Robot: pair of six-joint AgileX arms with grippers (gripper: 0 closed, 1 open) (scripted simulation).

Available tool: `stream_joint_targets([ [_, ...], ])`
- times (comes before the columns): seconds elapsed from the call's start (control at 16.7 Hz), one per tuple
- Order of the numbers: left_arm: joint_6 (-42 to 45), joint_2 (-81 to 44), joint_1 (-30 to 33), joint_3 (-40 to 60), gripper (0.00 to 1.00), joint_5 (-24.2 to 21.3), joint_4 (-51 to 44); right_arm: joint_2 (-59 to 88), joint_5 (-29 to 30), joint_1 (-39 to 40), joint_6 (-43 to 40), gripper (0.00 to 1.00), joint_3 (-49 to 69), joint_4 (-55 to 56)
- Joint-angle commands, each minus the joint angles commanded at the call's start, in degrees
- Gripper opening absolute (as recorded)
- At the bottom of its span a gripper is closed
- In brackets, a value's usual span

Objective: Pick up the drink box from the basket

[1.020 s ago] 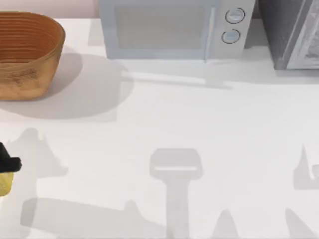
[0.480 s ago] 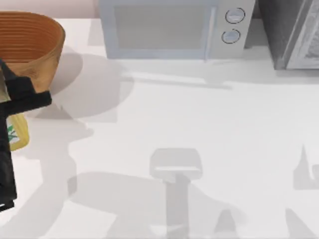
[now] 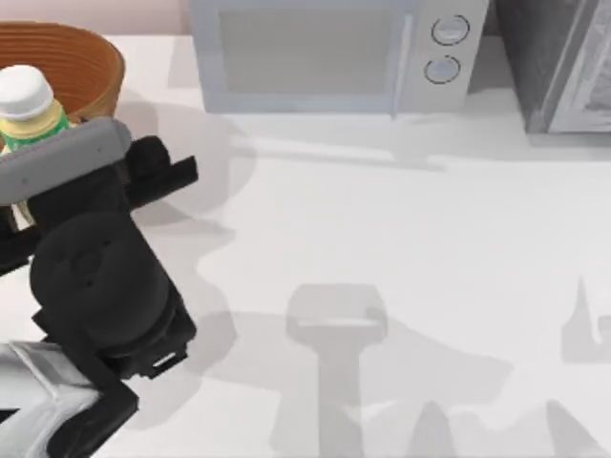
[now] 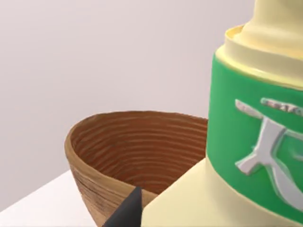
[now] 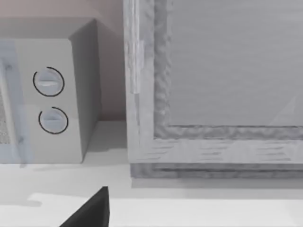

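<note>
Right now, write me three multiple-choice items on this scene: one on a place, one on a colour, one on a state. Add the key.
1. Where does the basket stand on the table?
A. At the back, on the far left
B. In the middle at the front
C. On the far right

2. What colour is the band around the drink box?
A. Red
B. Green
C. Blue

3. How is the door of the microwave?
A. Swung wide open
B. Taken off
C. Shut

Key:
1 A, as the top view shows the basket at the left edge, left of the microwave.
2 B, as the left wrist view shows a green band on the pale yellow body.
3 C, as the door lies flush with the microwave's front in the top view.
</note>
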State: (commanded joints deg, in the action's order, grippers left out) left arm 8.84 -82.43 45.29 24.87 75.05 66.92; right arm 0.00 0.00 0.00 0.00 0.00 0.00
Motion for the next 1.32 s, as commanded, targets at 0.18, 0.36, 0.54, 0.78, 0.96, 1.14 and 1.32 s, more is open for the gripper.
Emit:
stream_joint_targets([
  [0.18,0.5,-5.3,2.3,1.5,0.0,4.6,3.9,0.0,0.0,0.0,0.0,1.0,0.0,0.0],
  [0.36,0.6,-6.0,2.6,1.7,0.0,5.2,4.4,0.0,0.0,0.0,0.0,1.0,0.0,0.0],
  [0.54,0.7,-5.8,2.3,1.4,0.0,5.1,4.2,0.0,0.0,0.0,0.0,1.0,0.0,0.0],
  [0.78,-0.7,-9.7,-0.8,1.1,0.0,3.7,7.0,0.0,0.0,0.0,0.0,1.0,0.0,0.0],
  [0.96,-2.9,-15.6,-4.5,0.9,0.0,-0.5,11.3,0.0,0.0,0.0,0.0,1.0,0.0,0.0],
  [1.14,-4.3,-19.5,-6.6,0.6,0.0,-4.0,14.1,0.0,0.0,0.0,0.0,1.0,0.0,0.0],
  [1.32,-4.4,-19.7,-6.7,0.5,0.0,-4.3,14.3,0.0,0.0,0.0,0.0,1.0,0.0,0.0],
])
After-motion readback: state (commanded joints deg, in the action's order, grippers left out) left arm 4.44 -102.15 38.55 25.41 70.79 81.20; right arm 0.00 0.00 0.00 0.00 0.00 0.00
